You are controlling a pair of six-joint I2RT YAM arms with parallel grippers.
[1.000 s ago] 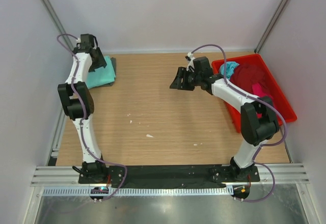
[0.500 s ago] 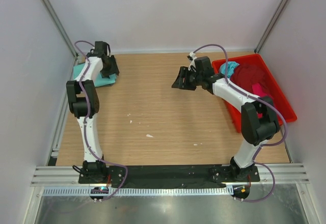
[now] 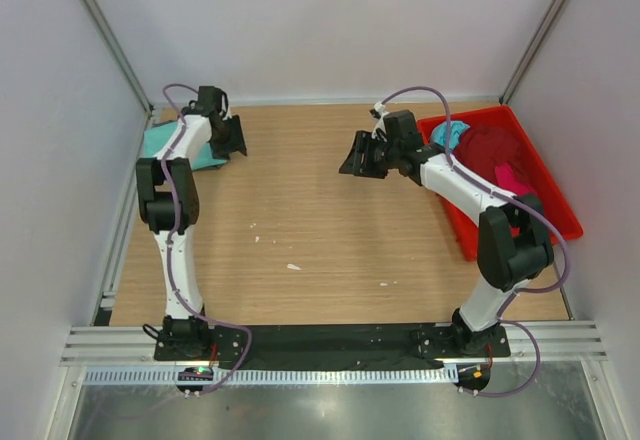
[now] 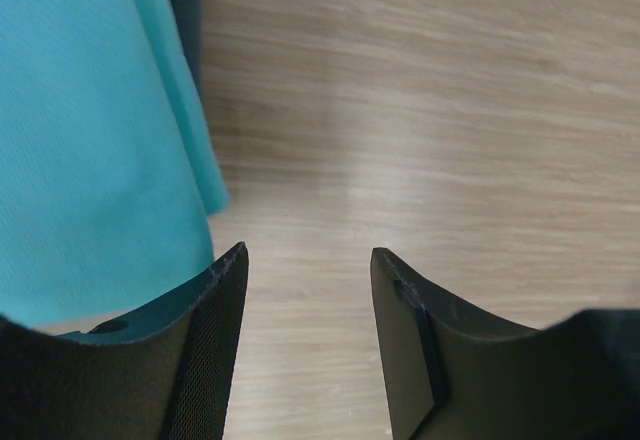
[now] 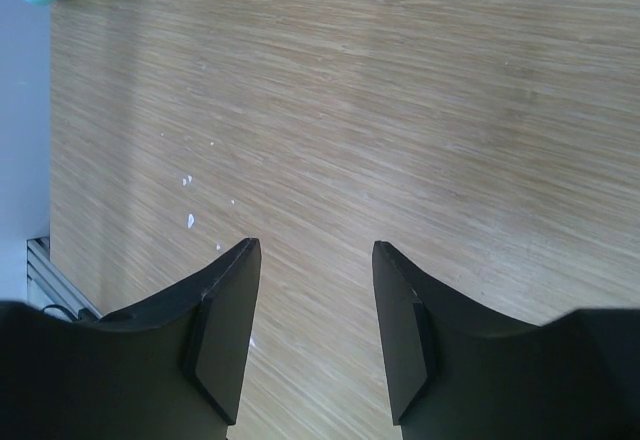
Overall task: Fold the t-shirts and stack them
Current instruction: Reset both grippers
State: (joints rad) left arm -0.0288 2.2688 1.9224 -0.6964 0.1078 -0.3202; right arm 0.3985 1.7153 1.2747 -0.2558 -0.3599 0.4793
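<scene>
A folded mint green t-shirt [image 3: 165, 145] lies at the table's far left corner, with a dark grey one [image 4: 183, 0] showing under its edge in the left wrist view. The mint green shirt [image 4: 90, 130] fills the left of that view. My left gripper [image 3: 232, 138] is open and empty, just right of the stack, over bare wood [image 4: 308, 260]. My right gripper [image 3: 355, 157] is open and empty above mid-table [image 5: 312, 250]. Maroon [image 3: 492, 148], pink [image 3: 510, 176] and turquoise [image 3: 447, 135] shirts lie bunched in the red tray [image 3: 520, 215] at the right.
White walls and metal posts close in the table at the back and sides. Small white specks [image 3: 292, 266] dot the wood near the middle. The red tray takes up the far right side.
My left gripper has swung right, off the folded stack and onto the bare wood beside it. My right gripper has barely moved.
</scene>
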